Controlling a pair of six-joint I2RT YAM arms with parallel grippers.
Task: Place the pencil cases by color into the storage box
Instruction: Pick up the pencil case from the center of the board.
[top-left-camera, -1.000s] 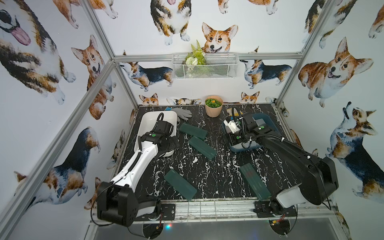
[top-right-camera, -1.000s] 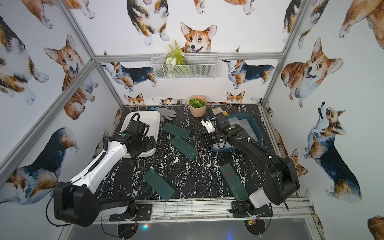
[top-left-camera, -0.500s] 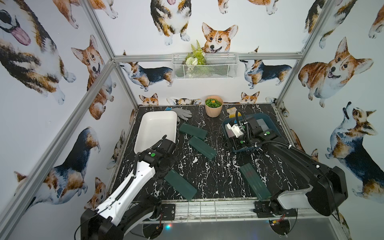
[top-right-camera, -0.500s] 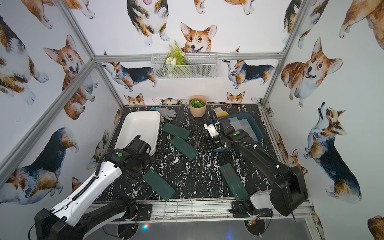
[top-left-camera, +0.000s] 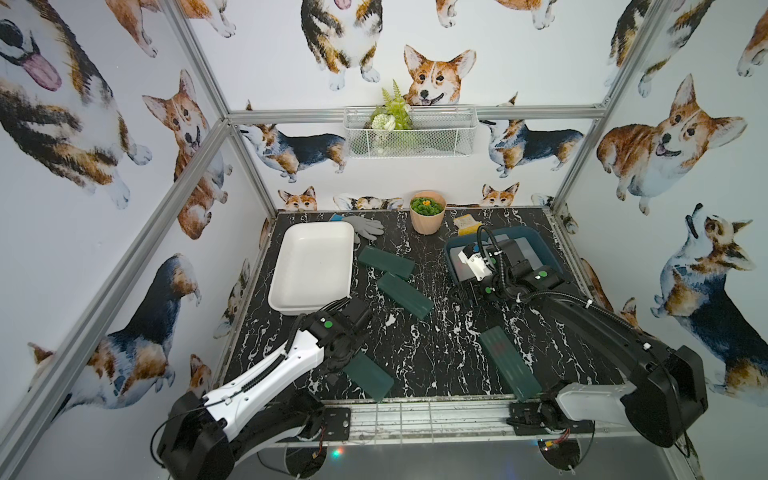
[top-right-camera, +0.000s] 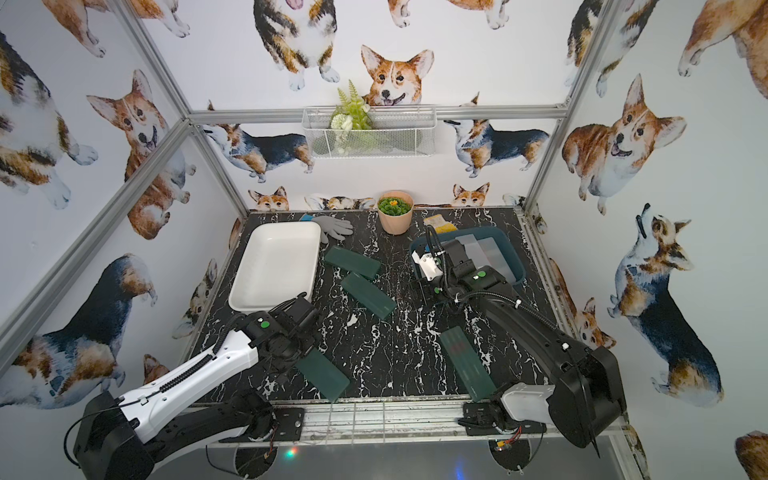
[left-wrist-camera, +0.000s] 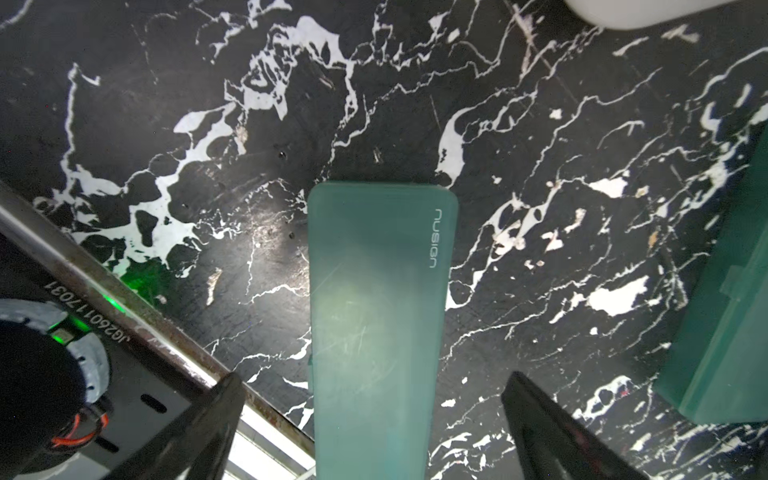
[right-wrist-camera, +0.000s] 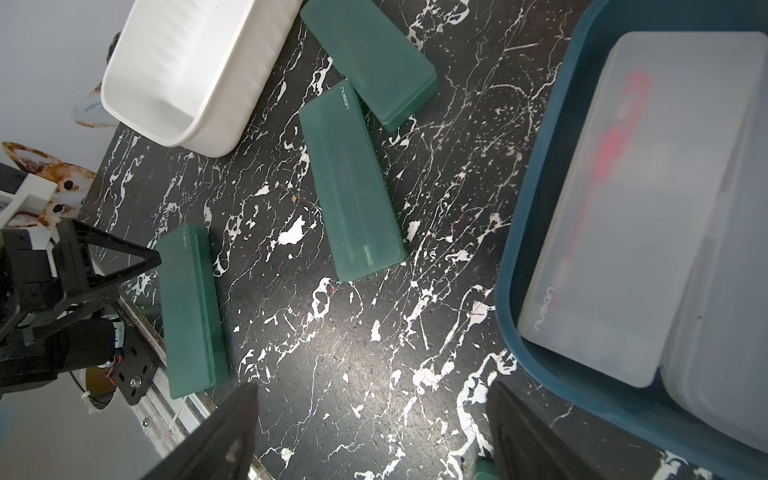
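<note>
Four dark green pencil cases lie on the black marble table: two mid-table (top-left-camera: 386, 262) (top-left-camera: 405, 290), one near-left (top-left-camera: 368, 376) and one near-right (top-left-camera: 509, 368). Frosted clear cases (right-wrist-camera: 615, 208) lie in the teal storage box (top-left-camera: 536, 245). The white storage box (top-left-camera: 311, 232) holds nothing. My left gripper (left-wrist-camera: 374, 378) is open and straddles the near-left green case (left-wrist-camera: 374, 311), with both fingers apart from its sides. Over bare table beside the teal box (right-wrist-camera: 515, 257), my right gripper (right-wrist-camera: 372, 386) hangs open with nothing between its fingers.
A tan plant pot (top-left-camera: 427, 216), a grey glove (top-left-camera: 368, 226) and a yellow sponge (top-left-camera: 467, 222) sit along the back. A white wire basket (top-left-camera: 409, 133) hangs on the back wall. A metal rail (top-left-camera: 415, 415) runs along the table's near edge.
My left arm has drawn back from the white box to the near edge and now stands over the near-left green case. The right gripper has stayed by the teal box.
</note>
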